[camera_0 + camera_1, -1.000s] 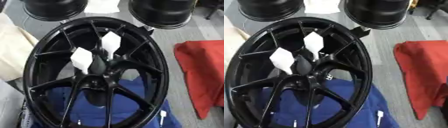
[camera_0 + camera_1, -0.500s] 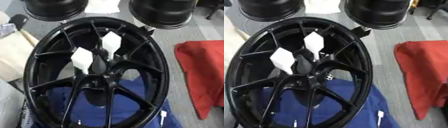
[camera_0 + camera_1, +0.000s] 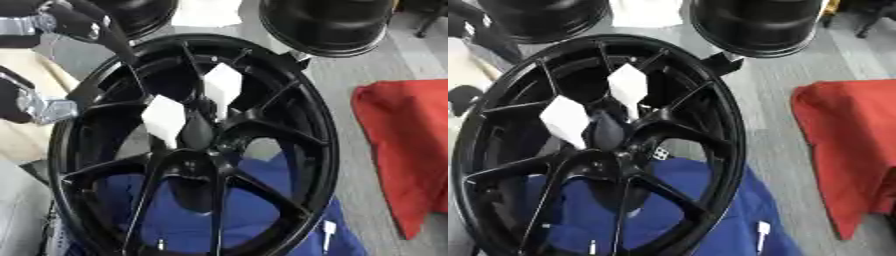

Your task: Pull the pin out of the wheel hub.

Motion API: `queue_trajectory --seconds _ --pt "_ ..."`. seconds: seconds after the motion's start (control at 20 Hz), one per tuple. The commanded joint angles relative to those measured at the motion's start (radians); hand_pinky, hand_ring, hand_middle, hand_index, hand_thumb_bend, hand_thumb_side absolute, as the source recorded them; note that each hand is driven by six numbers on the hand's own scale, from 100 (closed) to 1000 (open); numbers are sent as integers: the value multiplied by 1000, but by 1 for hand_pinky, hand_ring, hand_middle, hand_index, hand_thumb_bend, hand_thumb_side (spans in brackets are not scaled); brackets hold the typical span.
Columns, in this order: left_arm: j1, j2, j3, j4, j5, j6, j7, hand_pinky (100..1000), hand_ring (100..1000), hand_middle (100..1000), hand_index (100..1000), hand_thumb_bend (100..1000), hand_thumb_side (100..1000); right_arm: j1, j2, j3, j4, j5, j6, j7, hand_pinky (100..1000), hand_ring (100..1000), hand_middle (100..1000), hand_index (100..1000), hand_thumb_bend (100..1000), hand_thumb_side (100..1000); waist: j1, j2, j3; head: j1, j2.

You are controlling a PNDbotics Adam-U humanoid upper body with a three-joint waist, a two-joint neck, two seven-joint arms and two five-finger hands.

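The left hand point(image 3: 66, 22) comes in from the upper left corner, black with silver joints, one dark finger point(image 3: 118, 45) stretched down and to the right so that its tip meets the upper left rim of the wheel hub point(image 3: 197, 145). Whether the rest of that hand is spread or curled I cannot tell; nothing is caught in it. A second black and silver piece of the same arm point(image 3: 35, 105) sits lower at the left edge, just beside the rim.

The wheel hub is a big glossy black alloy wheel, tilted and filling most of the view, its thin spokes running into a dark centre. Two white, roughly diamond-shaped pieces sit near the middle: the upper white piece point(image 3: 222, 86) just above the centre and the lower white piece point(image 3: 164, 119) just to its left, both between spokes. I cannot make out which of these, if either, is the pin.

A blue cloth point(image 3: 710, 220) lies under the lower part of the wheel and shows through the spokes. A red cloth point(image 3: 407, 150) lies apart on the grey floor to the right. Two black round drums point(image 3: 759, 22) stand behind the wheel, with a white sheet point(image 3: 206, 12) between them.
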Motion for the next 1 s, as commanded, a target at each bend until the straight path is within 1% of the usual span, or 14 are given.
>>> queue_trajectory --seconds 0.05,0.1,0.3,0.4,0.5,0.55,0.65,0.8,1.0 --pt "-37 3 -25 -9 -11 57 -11 862 853 771 866 153 372 -8 -15 -2 -18 -8 -6 0 537 666 609 656 232 347 3 -21 -3 4 3" --pt "-48 -3 -35 -9 -20 74 -16 868 860 777 870 174 352 -7 -15 -2 -18 -9 -7 0 537 666 608 656 232 348 4 -21 -4 5 4" --pt "-84 -30 -66 -9 -57 118 -28 890 890 807 892 238 356 -7 -13 -1 -18 -11 -9 0 537 664 607 655 234 349 6 -22 -9 6 5" --pt "-100 -43 -81 -8 -69 126 -43 896 895 801 887 291 383 -5 -11 0 -18 -13 -10 0 537 662 605 654 234 350 6 -22 -12 7 4" --pt "-113 -55 -95 1 -79 129 -64 900 895 783 872 327 432 -5 -10 0 -18 -14 -12 -1 537 662 604 654 234 351 7 -22 -14 8 4" --pt "-117 -61 -101 7 -83 129 -75 902 896 778 875 345 471 -5 -9 0 -18 -15 -13 -1 537 661 604 653 235 351 7 -22 -15 8 4" --pt "-129 -72 -111 21 -88 129 -99 905 900 781 881 371 482 -4 -9 0 -18 -16 -15 -3 537 660 603 653 237 351 7 -22 -17 9 4" --pt "-148 -90 -125 46 -101 128 -127 906 905 789 890 393 477 -4 -7 0 -18 -19 -18 -5 537 658 601 653 237 353 7 -22 -18 10 3" --pt "-164 -112 -143 82 -119 128 -152 904 913 811 903 374 480 -2 -5 0 -18 -25 -21 -7 536 654 598 650 236 354 4 -19 -20 12 3"
